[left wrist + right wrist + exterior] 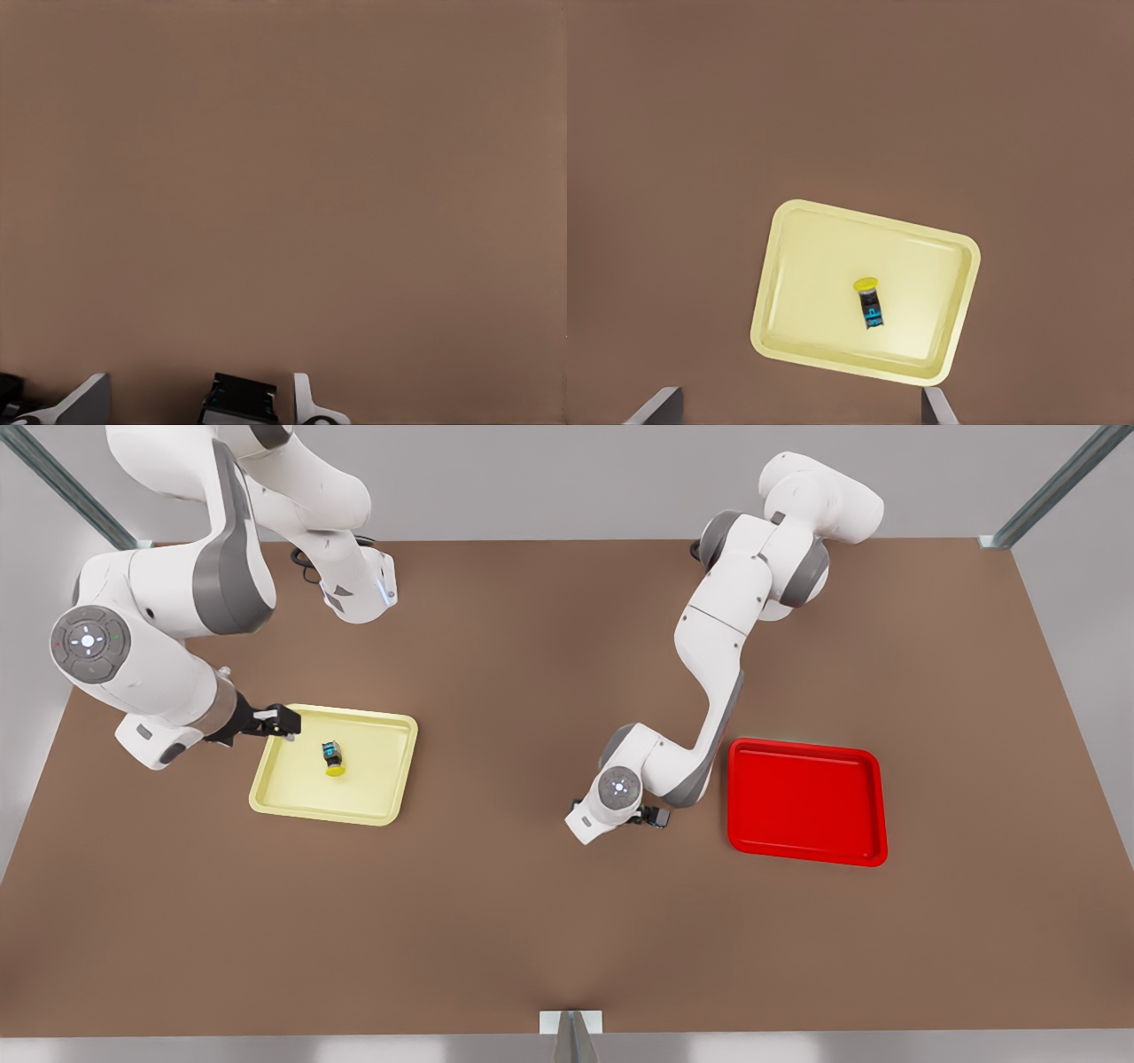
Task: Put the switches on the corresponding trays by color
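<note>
A dark switch body [240,400] sat between the left gripper's [656,817] fingers, though whether they clamped it was unclear. It was probably light, rigid and best pinched on its flat sides. The right gripper [283,722] hung spread above the yellow tray [390,731].

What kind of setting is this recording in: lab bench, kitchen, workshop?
Most likely a simulated robot test bench, not a kitchen. A plain brown table framed by metal struts carries a yellow tray and a red tray beside two white arms.
</note>
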Robot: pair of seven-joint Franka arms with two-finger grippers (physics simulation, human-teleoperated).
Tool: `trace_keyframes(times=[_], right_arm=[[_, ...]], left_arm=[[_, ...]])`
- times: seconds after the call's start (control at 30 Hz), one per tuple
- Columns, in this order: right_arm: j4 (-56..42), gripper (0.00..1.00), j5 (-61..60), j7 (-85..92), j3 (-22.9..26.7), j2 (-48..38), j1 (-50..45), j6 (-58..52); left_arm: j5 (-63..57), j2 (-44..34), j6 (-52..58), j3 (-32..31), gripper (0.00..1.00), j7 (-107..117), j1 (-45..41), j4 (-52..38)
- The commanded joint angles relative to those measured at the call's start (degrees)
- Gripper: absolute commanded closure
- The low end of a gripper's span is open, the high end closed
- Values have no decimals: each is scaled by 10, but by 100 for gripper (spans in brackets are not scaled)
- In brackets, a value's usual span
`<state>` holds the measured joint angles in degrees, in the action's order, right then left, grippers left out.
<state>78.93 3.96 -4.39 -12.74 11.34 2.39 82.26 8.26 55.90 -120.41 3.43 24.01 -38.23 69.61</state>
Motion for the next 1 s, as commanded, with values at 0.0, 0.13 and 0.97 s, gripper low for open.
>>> trace_keyframes(times=[0.0, 0.13, 0.97], right_arm=[[0, 0, 0, 0, 0, 0, 0, 0], [0, 0, 0, -1, 0, 0, -4, 0], [0, 0, 0, -1, -4, 2, -4, 4]], left_arm=[[1, 0, 0, 0, 2, 1, 0, 0], [2, -3, 1, -3, 1, 0, -12, -5], [3, -5, 2, -2, 51, -20, -11, 6]])
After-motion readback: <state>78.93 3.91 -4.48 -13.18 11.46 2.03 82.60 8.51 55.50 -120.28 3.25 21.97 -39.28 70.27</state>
